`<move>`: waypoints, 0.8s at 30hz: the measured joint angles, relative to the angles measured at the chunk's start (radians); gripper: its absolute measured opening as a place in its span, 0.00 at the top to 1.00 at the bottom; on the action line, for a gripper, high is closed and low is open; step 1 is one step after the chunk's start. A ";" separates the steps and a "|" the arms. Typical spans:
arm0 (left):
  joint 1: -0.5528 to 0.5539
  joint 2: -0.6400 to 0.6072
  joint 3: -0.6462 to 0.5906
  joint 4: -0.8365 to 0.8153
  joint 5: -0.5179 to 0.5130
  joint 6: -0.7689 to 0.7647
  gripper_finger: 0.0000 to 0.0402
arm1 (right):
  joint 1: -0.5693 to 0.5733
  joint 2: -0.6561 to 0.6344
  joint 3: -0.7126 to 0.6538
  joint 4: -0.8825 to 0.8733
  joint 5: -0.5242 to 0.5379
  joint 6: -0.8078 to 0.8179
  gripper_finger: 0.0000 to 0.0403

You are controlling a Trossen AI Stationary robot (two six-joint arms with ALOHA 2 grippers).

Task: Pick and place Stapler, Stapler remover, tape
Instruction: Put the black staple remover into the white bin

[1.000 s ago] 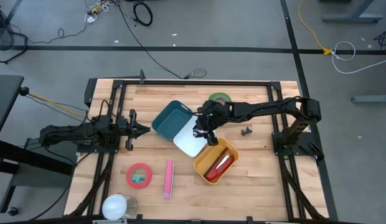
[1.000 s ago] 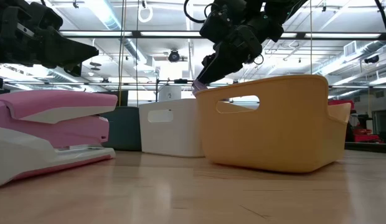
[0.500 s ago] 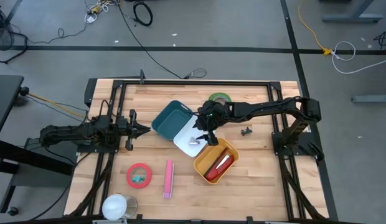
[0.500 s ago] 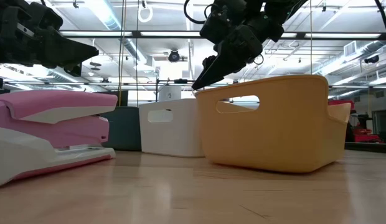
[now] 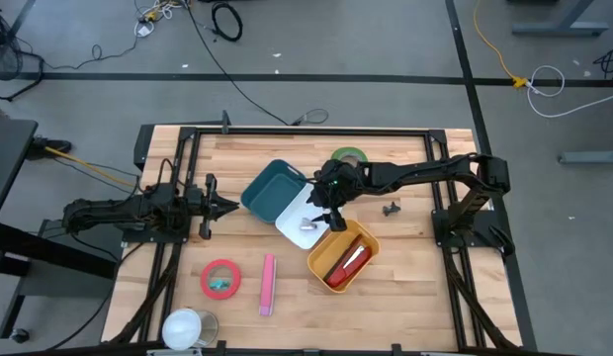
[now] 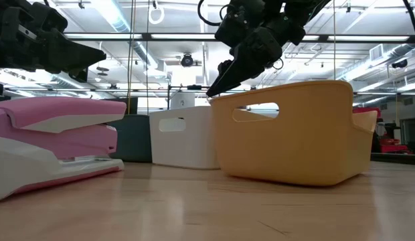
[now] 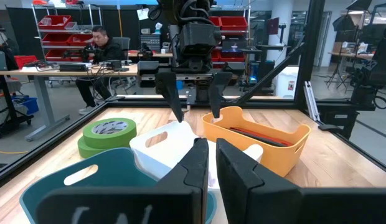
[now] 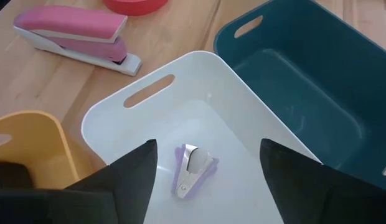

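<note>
A purple and silver staple remover (image 8: 193, 167) lies on the floor of the white bin (image 5: 292, 229). My right gripper (image 8: 208, 149) hangs open over that bin, a finger to each side, touching nothing; the left wrist view shows it (image 7: 193, 99) from the front. A red stapler (image 5: 346, 262) lies in the yellow bin (image 5: 322, 259). A pink stapler (image 5: 268, 284) and a red tape roll (image 5: 220, 278) lie on the table near its front. A green tape roll (image 5: 349, 156) lies at the back. My left gripper (image 5: 227, 207) waits shut at the table's left.
A teal bin (image 5: 270, 190) stands against the white bin's left side. A dark staple remover (image 5: 391, 209) lies on the table right of the bins. A white round object (image 5: 188, 328) sits at the front left corner. A person sits at a desk beyond the table (image 7: 96, 53).
My right gripper has opened above the white bin and let go of the purple staple remover, which has dropped from its fingertips and now lies on the bin's floor. The arm itself has kept its place.
</note>
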 joint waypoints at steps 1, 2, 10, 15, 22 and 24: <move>0.000 0.000 0.000 0.000 0.000 0.000 0.91 | 0.000 -0.001 0.000 -0.004 0.000 0.000 0.30; 0.000 0.000 0.000 0.000 0.000 0.000 0.91 | 0.000 -0.005 0.000 -0.013 0.001 0.000 0.30; 0.000 0.000 0.000 0.000 0.000 0.000 0.91 | -0.023 -0.070 -0.001 -0.060 0.040 -0.001 0.30; 0.000 0.000 0.000 0.000 0.000 0.000 0.91 | -0.056 -0.125 -0.001 -0.116 0.084 -0.001 0.30; 0.000 0.000 0.000 0.000 0.000 0.000 0.91 | -0.085 -0.195 -0.001 -0.242 0.090 0.000 0.30; 0.000 0.000 0.000 0.001 0.000 0.000 0.91 | -0.088 -0.213 -0.002 -0.281 0.090 0.000 0.30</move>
